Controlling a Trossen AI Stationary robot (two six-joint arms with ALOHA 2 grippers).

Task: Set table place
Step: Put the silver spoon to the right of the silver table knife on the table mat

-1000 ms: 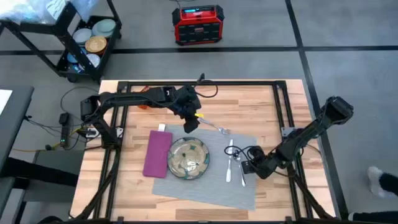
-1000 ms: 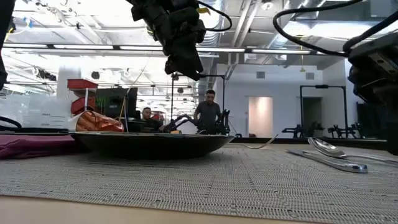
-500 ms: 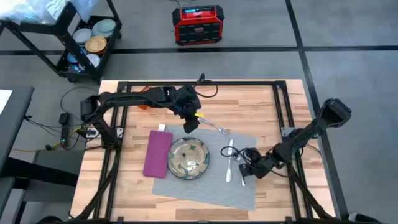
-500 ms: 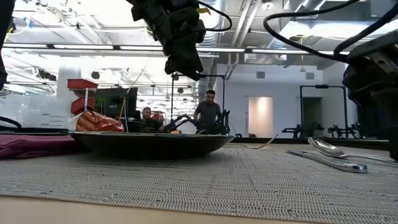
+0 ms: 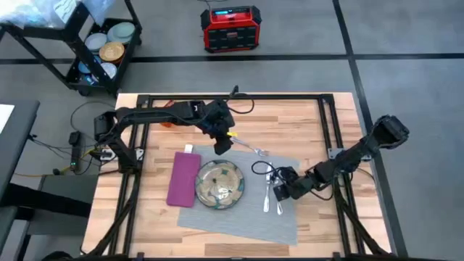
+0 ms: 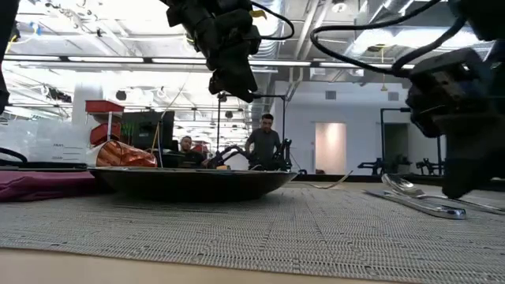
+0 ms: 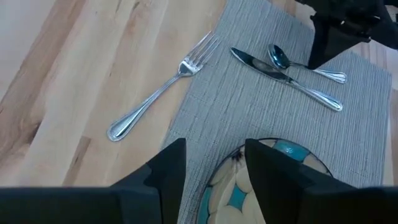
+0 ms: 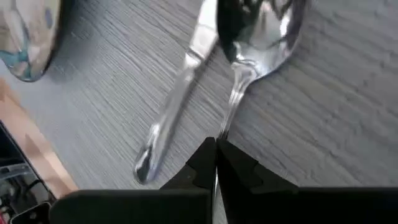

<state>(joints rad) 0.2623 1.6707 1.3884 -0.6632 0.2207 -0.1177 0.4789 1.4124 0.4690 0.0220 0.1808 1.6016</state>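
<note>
A grey placemat (image 5: pixel 250 210) lies on the wooden table (image 5: pixel 304 123). On it sit a patterned plate (image 5: pixel 220 185), a knife (image 5: pixel 266 197) and a spoon (image 8: pixel 261 25). A magenta napkin (image 5: pixel 183 177) lies left of the plate. The fork (image 7: pixel 165 90) lies tines on the mat's far edge, handle on bare wood. My left gripper (image 7: pixel 211 174) hangs open above the plate's far rim, holding nothing. My right gripper (image 5: pixel 284 190) is down on the mat, shut on the spoon. Something orange (image 5: pixel 165 122), perhaps the cup, shows under the left arm. My right gripper has the spoon's handle (image 8: pixel 225 124) pinched between its two fingertips, some way behind the bowl. The fingers (image 6: pixel 461 177) come down from above, slanting in from the table's right. The spoon lies flat, its bowl (image 6: pixel 401 185) on the placemat.
A black rail frame (image 5: pixel 235 96) edges the table. Bare wood lies right of the mat and along the far side. Beyond the table stand a red box (image 5: pixel 230 29) and a cart of dishes (image 5: pixel 101 47). People (image 6: pixel 266 142) show far behind in the room.
My right gripper has travelled low over the mat toward the table's left edge, up to the spoon. The spoon has slid a little the same way on the mat.
</note>
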